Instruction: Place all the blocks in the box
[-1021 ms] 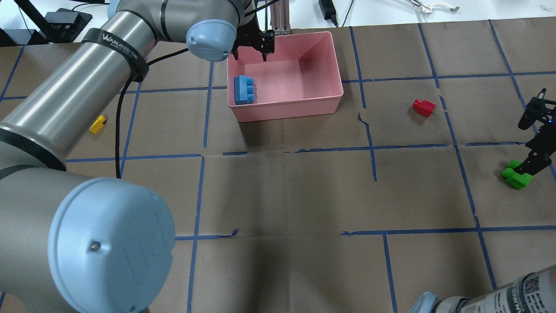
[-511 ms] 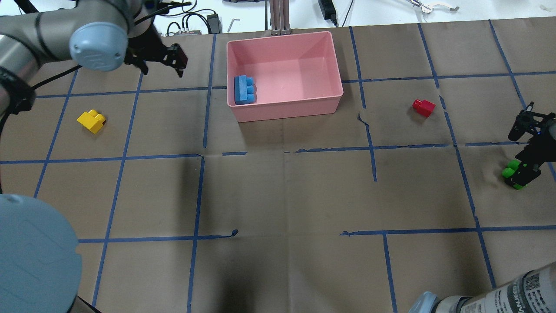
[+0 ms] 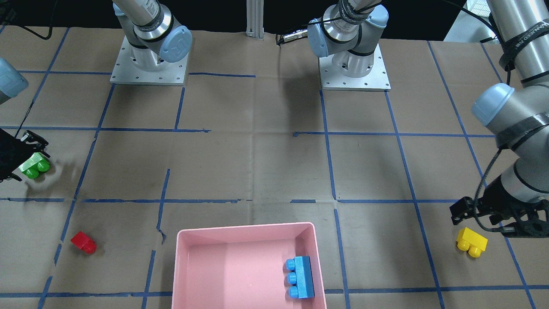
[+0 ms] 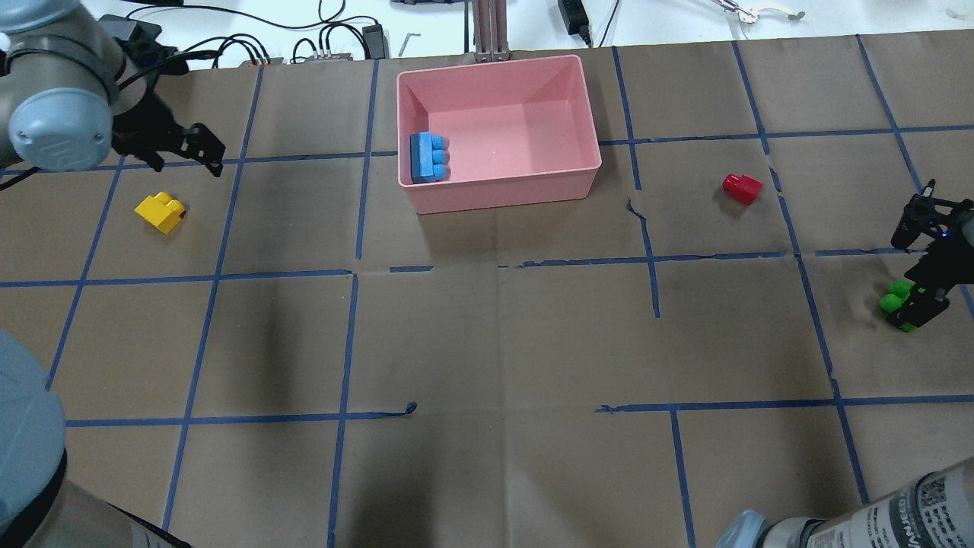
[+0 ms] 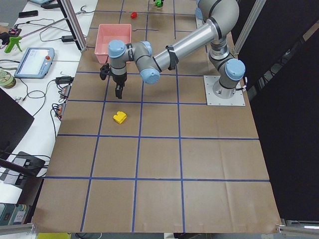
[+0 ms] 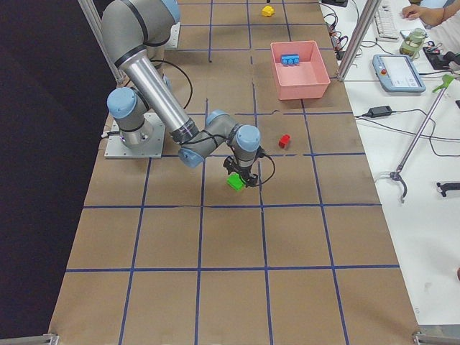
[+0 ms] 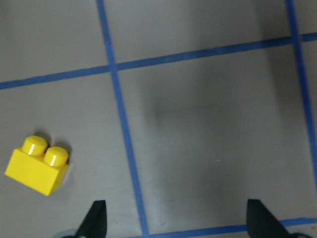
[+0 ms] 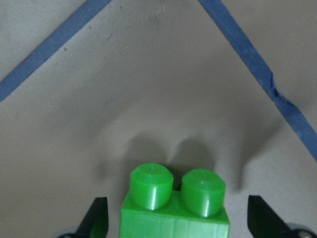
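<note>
Blocks: four counted, one of them in the box. The light-blue three-stud block lies inside the pink box, against the wall on the robot's left side, with its studs facing the box's middle. The other three rest outside the box on the paper-covered table.

- Yellow block — well apart from the box, on the robot's left side of it.
- Red block — on the box's right side, nearer to it than either other loose block.
- Green block — beyond the red one from the box, and closer to the robot.

Left gripper: hangs above the table on the box side of the yellow block, near it but not touching. Its fingers are spread wide with nothing between them.

Right gripper: the farthest thing from the box. Its jaws are wide and straddle the green block. The wrist view shows a gap between finger and block on each side.
</note>
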`<control>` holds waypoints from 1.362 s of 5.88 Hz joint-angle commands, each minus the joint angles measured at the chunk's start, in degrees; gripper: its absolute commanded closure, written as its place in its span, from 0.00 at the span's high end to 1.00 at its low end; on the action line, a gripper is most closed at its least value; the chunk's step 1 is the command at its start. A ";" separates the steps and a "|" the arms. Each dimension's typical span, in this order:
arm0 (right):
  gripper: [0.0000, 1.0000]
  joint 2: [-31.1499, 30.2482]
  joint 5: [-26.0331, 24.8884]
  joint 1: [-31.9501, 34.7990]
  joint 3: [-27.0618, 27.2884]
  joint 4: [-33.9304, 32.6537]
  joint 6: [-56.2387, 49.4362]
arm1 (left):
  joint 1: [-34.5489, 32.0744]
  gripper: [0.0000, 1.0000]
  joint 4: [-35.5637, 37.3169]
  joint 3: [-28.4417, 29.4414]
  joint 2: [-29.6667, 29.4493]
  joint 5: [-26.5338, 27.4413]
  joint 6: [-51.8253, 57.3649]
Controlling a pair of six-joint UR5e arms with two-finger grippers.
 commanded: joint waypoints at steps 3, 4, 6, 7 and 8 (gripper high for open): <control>0.35 -1.00 -1.11 -0.17 -0.44 0.48 -0.21 | 2.38 0.99 3.67 6.23 -8.80 0.81 -34.45; 0.35 -4.14 0.02 0.36 -1.49 0.83 1.62 | 2.38 0.99 3.75 6.24 -10.73 0.55 -42.27; 0.36 -9.34 4.68 6.20 -3.95 3.46 16.14 | 2.38 0.99 3.67 4.06 -11.97 0.72 -42.53; 0.36 -9.36 4.52 14.43 -8.32 6.87 28.14 | 2.38 0.99 3.75 4.04 -12.67 0.81 -41.31; 0.36 -8.75 4.52 21.12 -15.23 14.30 40.71 | 2.38 0.99 3.76 4.04 -13.38 2.55 -40.43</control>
